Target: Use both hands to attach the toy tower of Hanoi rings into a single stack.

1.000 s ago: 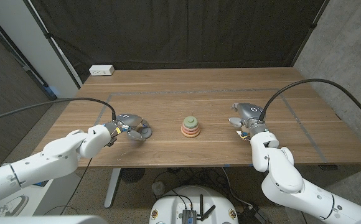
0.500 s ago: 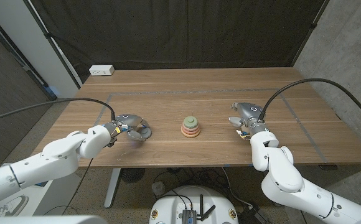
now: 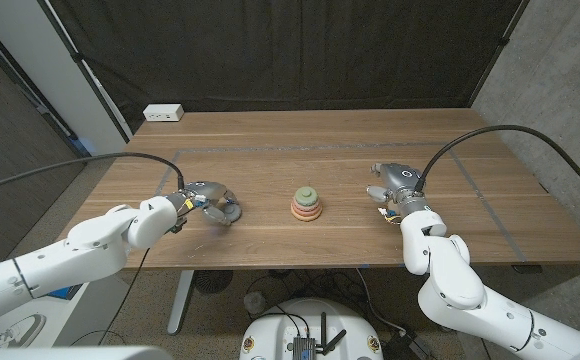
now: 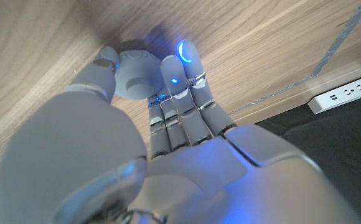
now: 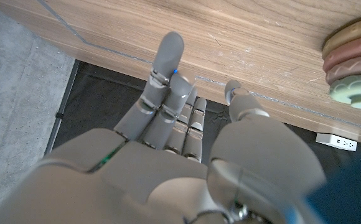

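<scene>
A short stack of rings (image 3: 307, 204) stands at the table's middle, peach and pink rings below and a green one on top; the stack (image 5: 352, 61) also shows at the edge of the right wrist view. To its left my left hand (image 3: 210, 201) curls over a grey-blue ring (image 3: 229, 213) that sits on the wood. The left wrist view shows that ring (image 4: 135, 74) pinched between the thumb (image 4: 103, 63) and the fingers (image 4: 183, 70). My right hand (image 3: 391, 189) stands to the right of the stack, apart from it, fingers (image 5: 165, 62) spread and holding nothing.
A white power strip (image 3: 163, 113) lies at the table's far left corner. A taped rectangle outline (image 3: 330, 150) marks the wooden tabletop. Dark curtains hang behind the table. Black cables run from both arms off the table's sides.
My left forearm has shifted slightly and the hand has closed on the grey-blue ring. The right hand and the stack have not moved.
</scene>
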`<state>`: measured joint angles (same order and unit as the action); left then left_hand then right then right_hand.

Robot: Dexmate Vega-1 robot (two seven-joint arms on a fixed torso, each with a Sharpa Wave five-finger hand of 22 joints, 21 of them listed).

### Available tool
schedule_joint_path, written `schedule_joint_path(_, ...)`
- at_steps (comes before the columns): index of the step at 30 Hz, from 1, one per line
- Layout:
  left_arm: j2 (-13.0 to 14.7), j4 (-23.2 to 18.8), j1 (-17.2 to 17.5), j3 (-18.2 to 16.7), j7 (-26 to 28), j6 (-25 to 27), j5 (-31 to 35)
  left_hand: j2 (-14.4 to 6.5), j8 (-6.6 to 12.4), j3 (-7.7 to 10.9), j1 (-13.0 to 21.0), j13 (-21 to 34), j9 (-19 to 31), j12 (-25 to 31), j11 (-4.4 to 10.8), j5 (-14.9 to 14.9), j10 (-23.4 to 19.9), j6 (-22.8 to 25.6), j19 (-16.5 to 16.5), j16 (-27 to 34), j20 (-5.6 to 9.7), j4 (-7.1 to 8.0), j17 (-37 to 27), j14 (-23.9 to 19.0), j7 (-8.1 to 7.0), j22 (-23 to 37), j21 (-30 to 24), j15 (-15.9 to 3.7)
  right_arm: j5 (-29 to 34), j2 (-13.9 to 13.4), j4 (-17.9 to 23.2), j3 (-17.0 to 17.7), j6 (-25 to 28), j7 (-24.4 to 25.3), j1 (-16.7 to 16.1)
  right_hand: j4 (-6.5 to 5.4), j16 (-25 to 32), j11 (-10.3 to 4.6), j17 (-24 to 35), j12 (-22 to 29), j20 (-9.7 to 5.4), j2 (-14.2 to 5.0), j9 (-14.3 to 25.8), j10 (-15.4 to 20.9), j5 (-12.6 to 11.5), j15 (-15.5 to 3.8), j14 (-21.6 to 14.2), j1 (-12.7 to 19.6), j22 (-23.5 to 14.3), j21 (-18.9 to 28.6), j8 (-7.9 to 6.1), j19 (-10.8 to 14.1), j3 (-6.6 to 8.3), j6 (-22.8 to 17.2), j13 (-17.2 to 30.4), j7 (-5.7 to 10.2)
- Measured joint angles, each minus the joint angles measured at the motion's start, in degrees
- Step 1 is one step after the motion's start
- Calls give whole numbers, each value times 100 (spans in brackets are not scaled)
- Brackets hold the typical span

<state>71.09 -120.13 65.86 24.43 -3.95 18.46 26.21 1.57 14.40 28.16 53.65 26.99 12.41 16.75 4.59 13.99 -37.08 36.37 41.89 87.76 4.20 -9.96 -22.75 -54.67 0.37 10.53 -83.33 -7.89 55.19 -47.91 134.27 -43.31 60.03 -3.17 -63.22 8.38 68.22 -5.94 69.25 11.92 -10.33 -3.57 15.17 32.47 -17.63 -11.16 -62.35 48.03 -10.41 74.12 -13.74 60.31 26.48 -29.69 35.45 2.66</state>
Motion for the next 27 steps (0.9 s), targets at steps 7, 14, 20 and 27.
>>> schedule_joint_path(7,27,-62,-57,-27,-18,4,-16,0,-2,-1,0,36,-2,-1,-18,4,-18,5,0,0,0,0,0,-41,-5,0,-39,-19,16,22,0,0,-9,0,2,0,0,20,13,0,0,0,0,20,0,0,0,0,0,0,0,0,0,-2,0,-2)
schedule_joint_path(14,117,-212,-102,-129,-167,108,-152,0,-44,-1,0,40,-3,-45,-18,3,-18,-13,0,0,0,0,-26,-41,13,0,-39,-19,31,38,-4,22,-24,10,-14,24,0,21,9,0,0,1,0,20,0,0,0,1,0,0,0,0,24,-31,-1,-32)
schedule_joint_path(20,242,-402,-103,-243,-257,188,-231,-8,-89,-1,8,46,-3,-87,-18,3,-18,-36,0,-25,0,-1,-15,-40,-6,0,-39,-19,31,45,-7,44,-31,44,-36,24,0,41,-4,0,0,1,0,41,-39,0,0,1,0,0,0,0,24,-31,23,-32)
schedule_joint_path(27,409,-614,-22,-404,-288,331,-350,-7,-91,-2,9,73,26,-102,-18,24,-18,-37,-1,-25,0,-1,-26,-40,-6,0,-38,-19,29,48,0,85,-32,90,-98,48,0,18,13,0,0,1,0,64,-39,0,0,1,0,0,0,0,47,-31,11,-32)
